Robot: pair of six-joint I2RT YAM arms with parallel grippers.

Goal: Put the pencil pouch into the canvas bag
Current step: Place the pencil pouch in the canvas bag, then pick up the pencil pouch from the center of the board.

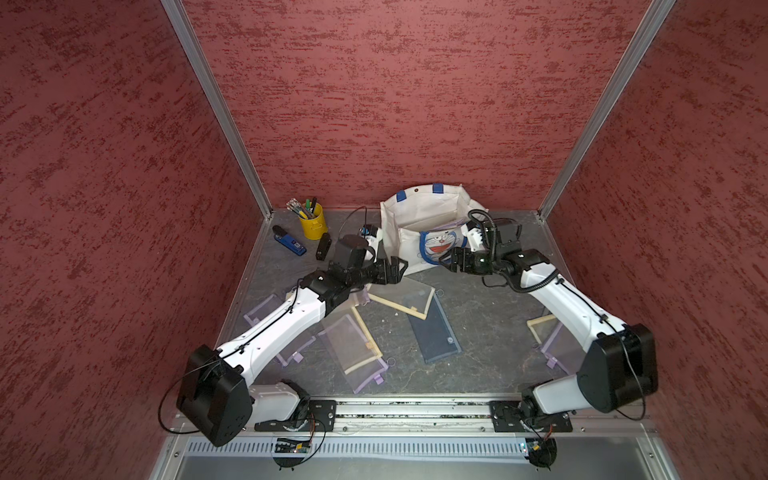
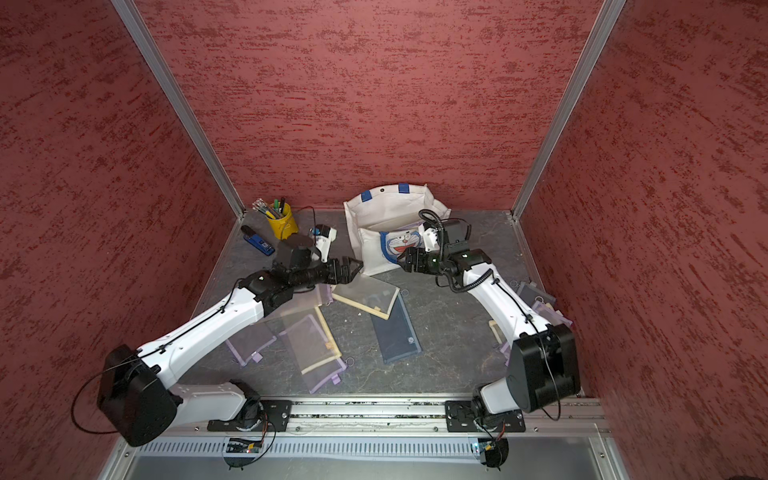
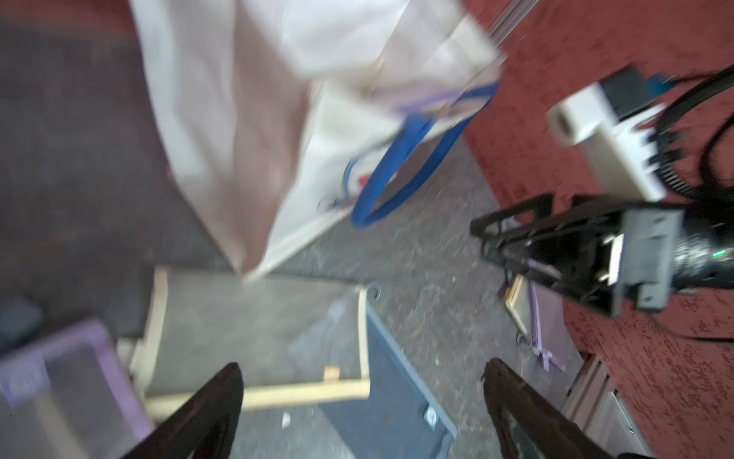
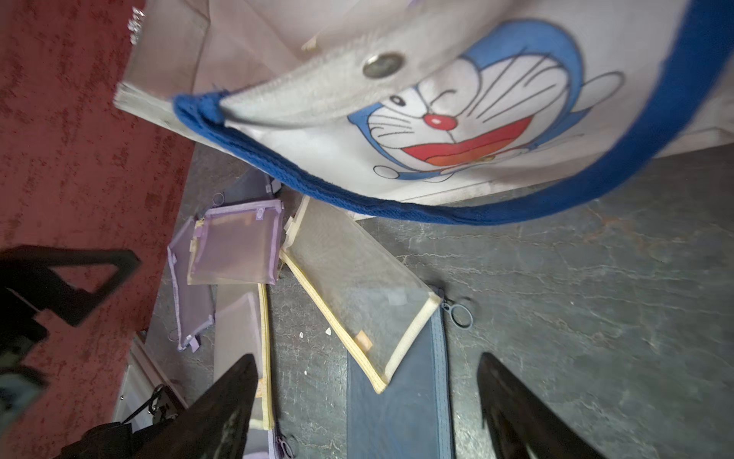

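Note:
The white canvas bag (image 1: 415, 216) (image 2: 386, 212) with blue handles and a cat face stands at the back, mouth open. A purple-edged strip (image 1: 441, 229), perhaps a pouch, shows at its front rim, blurred in the left wrist view (image 3: 429, 101). Several mesh pencil pouches lie on the table: a yellow-trimmed one (image 1: 401, 297) (image 4: 357, 278) overlaps a dark blue one (image 1: 434, 328) (image 3: 397, 381). My left gripper (image 1: 400, 266) (image 2: 354, 266) (image 3: 363, 369) hangs open and empty by the bag's front left corner. My right gripper (image 1: 451, 259) (image 2: 404, 259) (image 4: 367, 357) is open and empty before the cat face (image 4: 468, 115).
A yellow pen cup (image 1: 311, 224), a blue device (image 1: 289, 241) and a black block (image 1: 323, 246) sit at the back left. Purple pouches lie under the left arm (image 1: 353, 345) and beside the right arm (image 1: 555, 336). Red walls enclose three sides.

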